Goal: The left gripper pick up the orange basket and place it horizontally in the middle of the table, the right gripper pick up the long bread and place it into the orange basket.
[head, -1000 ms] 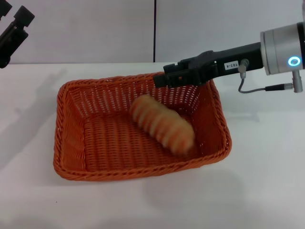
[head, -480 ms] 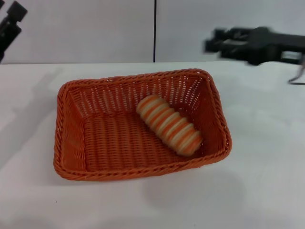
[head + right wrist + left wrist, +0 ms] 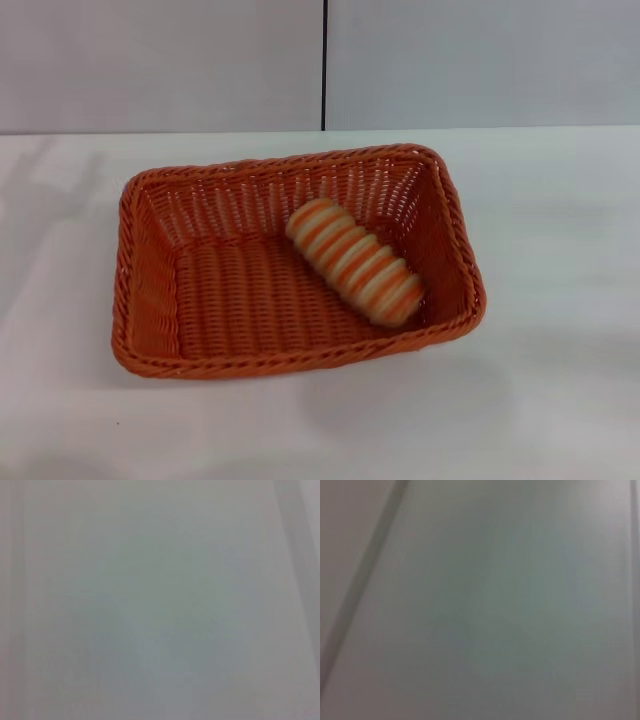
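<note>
The orange basket lies lengthwise across the middle of the white table in the head view. Inside it, in the right half, the long bread rests diagonally on the woven floor, cream with orange stripes, one end near the basket's right front corner. Neither the left gripper nor the right gripper appears in any view. Both wrist views hold only a plain grey surface.
A grey wall with a dark vertical seam stands behind the table's far edge. White tabletop surrounds the basket on all sides.
The right arm pulled up and away to the right and left the view. The left gripper at the top left also left the view. The long bread settled and lies still in the basket.
</note>
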You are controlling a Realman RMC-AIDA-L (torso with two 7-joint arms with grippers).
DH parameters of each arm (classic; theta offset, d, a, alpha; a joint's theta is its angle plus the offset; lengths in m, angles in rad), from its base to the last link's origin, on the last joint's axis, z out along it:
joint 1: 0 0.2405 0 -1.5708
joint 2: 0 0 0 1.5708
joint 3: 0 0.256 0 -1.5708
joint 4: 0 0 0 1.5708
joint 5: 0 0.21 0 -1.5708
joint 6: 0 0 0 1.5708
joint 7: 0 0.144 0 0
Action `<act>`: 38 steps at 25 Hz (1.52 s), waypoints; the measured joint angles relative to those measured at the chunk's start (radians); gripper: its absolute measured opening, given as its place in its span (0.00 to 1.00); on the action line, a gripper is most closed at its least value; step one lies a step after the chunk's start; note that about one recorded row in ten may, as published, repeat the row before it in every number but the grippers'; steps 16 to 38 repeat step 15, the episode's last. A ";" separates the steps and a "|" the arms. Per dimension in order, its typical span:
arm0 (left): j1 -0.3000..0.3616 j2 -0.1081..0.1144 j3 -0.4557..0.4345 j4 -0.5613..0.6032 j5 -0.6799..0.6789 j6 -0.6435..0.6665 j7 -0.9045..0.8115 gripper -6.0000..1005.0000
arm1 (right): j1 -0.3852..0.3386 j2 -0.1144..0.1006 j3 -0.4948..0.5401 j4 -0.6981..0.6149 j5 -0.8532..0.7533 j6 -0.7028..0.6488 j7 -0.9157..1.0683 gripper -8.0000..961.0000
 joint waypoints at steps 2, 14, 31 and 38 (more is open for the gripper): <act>-0.002 0.000 -0.049 -0.041 -0.014 -0.001 0.064 0.81 | -0.001 -0.001 0.077 0.097 0.069 -0.032 -0.125 0.61; -0.039 -0.003 -0.184 -0.177 -0.019 -0.022 0.331 0.81 | 0.009 0.002 0.273 0.286 0.221 -0.084 -0.354 0.61; -0.042 -0.003 -0.185 -0.178 -0.019 -0.024 0.334 0.81 | 0.009 0.002 0.276 0.289 0.222 -0.085 -0.357 0.61; -0.042 -0.003 -0.185 -0.178 -0.019 -0.024 0.334 0.81 | 0.009 0.002 0.276 0.289 0.222 -0.085 -0.357 0.61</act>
